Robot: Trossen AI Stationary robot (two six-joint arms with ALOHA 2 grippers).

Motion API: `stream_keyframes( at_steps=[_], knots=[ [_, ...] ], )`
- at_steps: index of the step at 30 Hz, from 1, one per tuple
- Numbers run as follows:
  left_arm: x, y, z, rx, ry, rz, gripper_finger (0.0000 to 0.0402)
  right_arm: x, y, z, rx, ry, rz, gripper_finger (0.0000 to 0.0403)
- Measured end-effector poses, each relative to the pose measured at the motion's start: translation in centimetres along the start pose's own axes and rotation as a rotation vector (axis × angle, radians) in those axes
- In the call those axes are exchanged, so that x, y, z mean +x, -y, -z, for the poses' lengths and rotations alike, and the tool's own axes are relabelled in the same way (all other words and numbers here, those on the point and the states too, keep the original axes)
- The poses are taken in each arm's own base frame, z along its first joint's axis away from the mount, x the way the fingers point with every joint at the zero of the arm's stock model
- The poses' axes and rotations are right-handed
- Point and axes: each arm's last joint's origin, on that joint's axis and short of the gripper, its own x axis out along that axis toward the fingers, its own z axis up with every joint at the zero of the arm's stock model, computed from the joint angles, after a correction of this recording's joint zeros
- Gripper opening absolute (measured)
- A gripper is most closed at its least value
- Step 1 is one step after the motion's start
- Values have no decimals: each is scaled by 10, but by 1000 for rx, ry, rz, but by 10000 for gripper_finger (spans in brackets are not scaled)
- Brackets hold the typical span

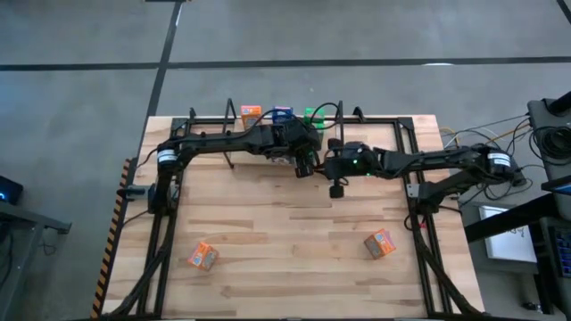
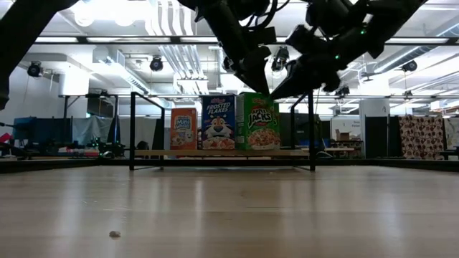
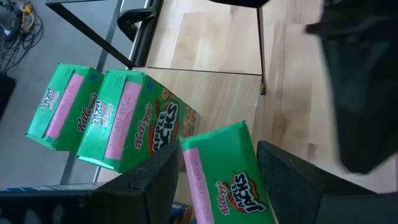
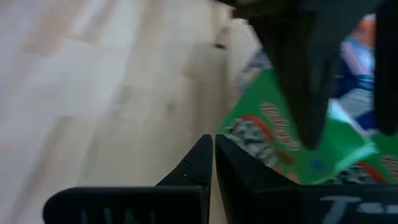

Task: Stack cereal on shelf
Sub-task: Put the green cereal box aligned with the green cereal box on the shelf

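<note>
Green cereal box sits between your left gripper fingers, which are still part open at its sides, label readable in the left wrist view; you hold the gripper high and just in front of the shelf, probably to grip the box beside the two green boxes already standing together there. On the shelf, seen from the low view, an orange box, a blue box and a green one stand upright, faces out, in colour order, presumably w/ like boxes ranked behind, so this box belongs at the green end. Two orange boxes lie loose on the table's near side: one left, one right, well apart, not yet shelved. Your right gripper hangs just beside the left one, fingers pressed together and holding nothing, tips aimed toward that green box; judging by that pose, it is placed to nudge or steady the box, not to grasp. Table is bare light wood betw. the two strays.
</note>
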Motion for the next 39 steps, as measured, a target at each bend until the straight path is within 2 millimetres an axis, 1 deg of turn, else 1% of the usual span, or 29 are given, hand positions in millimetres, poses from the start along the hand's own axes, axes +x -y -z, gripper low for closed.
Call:
stream_keyframes(
  at_steps=[4, 9, 17, 21, 24, 28, 30, 33, 39],
  knots=[
    [0, 0, 0, 4, 0, 0, 197, 10, 0, 1, -6, -25, 99, 9],
    [0, 0, -1, 3, 5, -1, 197, 16, 3, 4, 13, -59, 201, 9],
    [-5, -3, -5, 20, 38, -8, 197, 22, 3, 9, 13, -99, 257, 9],
    [-22, -5, -8, 38, 58, -9, 197, 22, 3, 9, 16, -99, 258, 9],
    [-40, -4, -8, 59, 51, 2, 197, 21, 3, 9, 20, -97, 259, 9],
    [-64, 1, -2, 90, 1, 30, 197, 21, 3, 9, 24, -97, 259, 9],
    [-69, 8, 1, 109, -35, 50, 194, 21, 3, 9, 24, -97, 260, 9],
    [-68, 21, 8, 135, -81, 75, 183, 21, 3, 9, 24, -96, 260, 9],
    [-53, 39, 27, 103, -135, 77, 151, 21, 3, 9, 25, -97, 260, 9]
  ],
)
